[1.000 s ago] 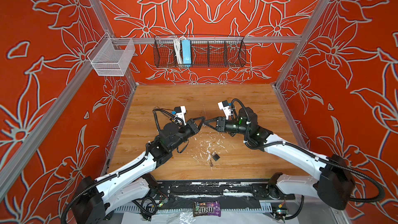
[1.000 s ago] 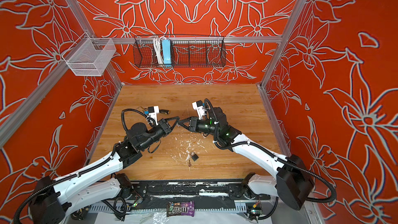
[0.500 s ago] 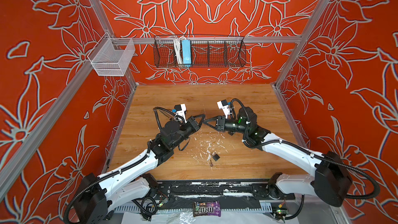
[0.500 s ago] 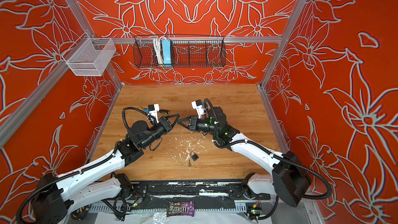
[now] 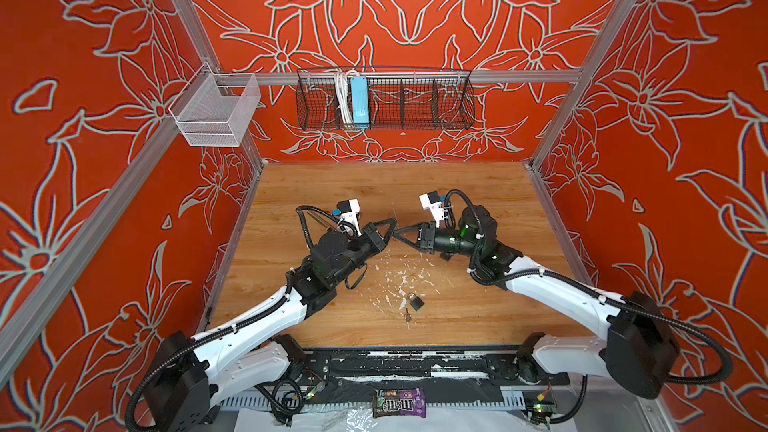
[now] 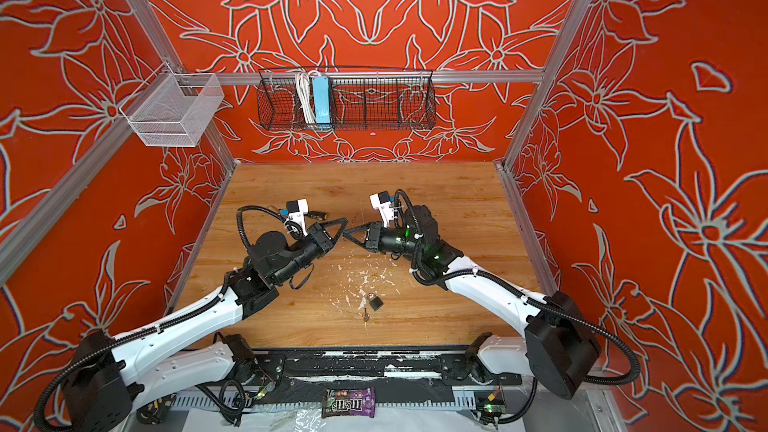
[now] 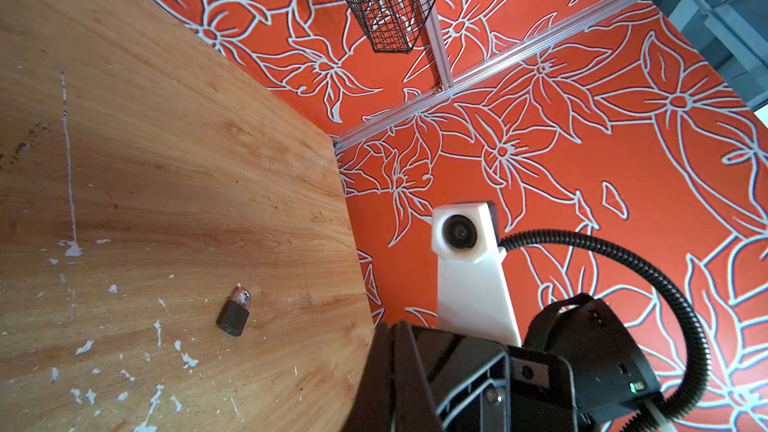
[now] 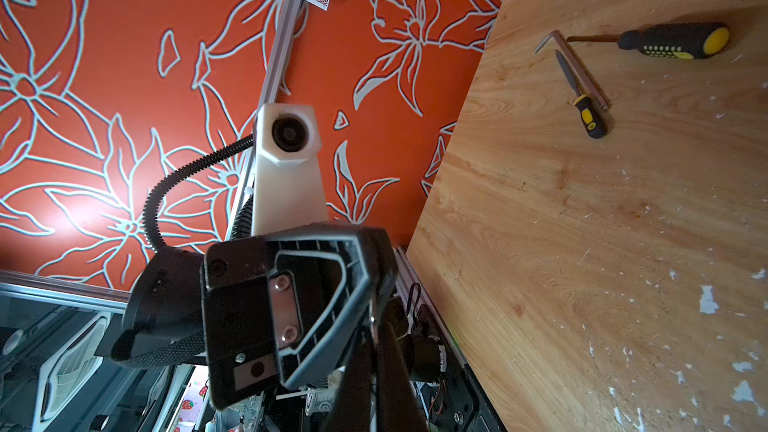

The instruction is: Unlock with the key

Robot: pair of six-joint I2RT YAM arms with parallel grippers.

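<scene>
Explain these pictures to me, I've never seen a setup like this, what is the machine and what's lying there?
Two robot arms work over a wooden table inside red walls. Two pictures look down from above; two come from cameras on the wrists. The left gripper and right gripper are both shut, tips close together, holding nothing visible. A black padlock and a key beside it lie untouched on the table. A wrist view also shows a big screwdriver, a smaller black-and-yellow tool and a hex key.
</scene>
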